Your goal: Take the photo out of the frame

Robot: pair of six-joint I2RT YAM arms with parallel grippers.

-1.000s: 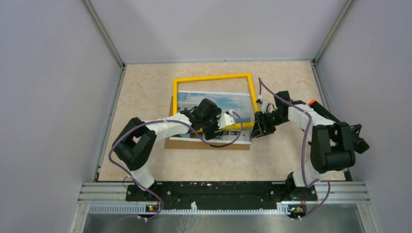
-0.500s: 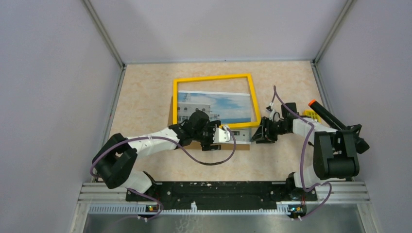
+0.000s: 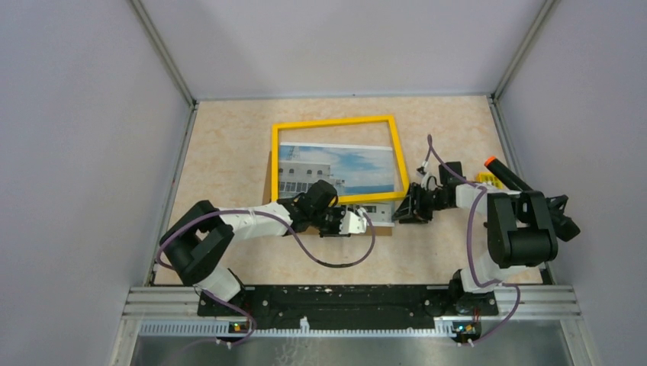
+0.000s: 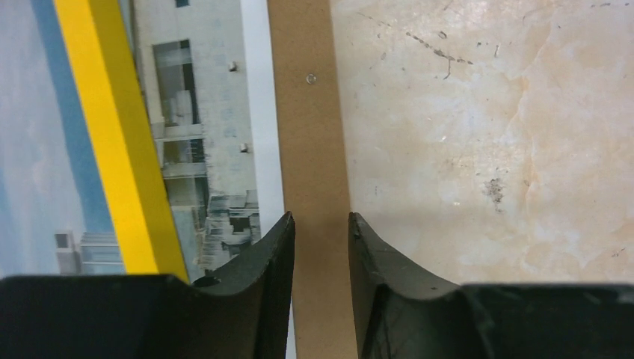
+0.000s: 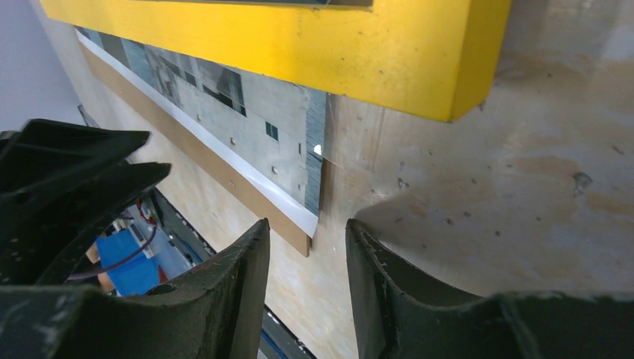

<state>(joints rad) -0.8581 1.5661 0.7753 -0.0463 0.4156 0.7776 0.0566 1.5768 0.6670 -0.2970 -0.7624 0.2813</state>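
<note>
our left gripper (image 4: 320, 221) has its fingers a little apart and holds nothing. the brown back panel (image 4: 310, 134) passes under the gap and runs straight ahead. just left of it lies the white margin of the photo (image 4: 213, 127), then the yellow frame (image 4: 112, 149) crossing over the print. the right gripper (image 5: 306, 224) is also slightly parted and empty (its gap looks narrow). the photo's free corner lies close ahead of it, and the frame's corner is further beyond. we judge the right arm nearer to a graspable edge, since the photo's long axis runs off to its left.
</note>
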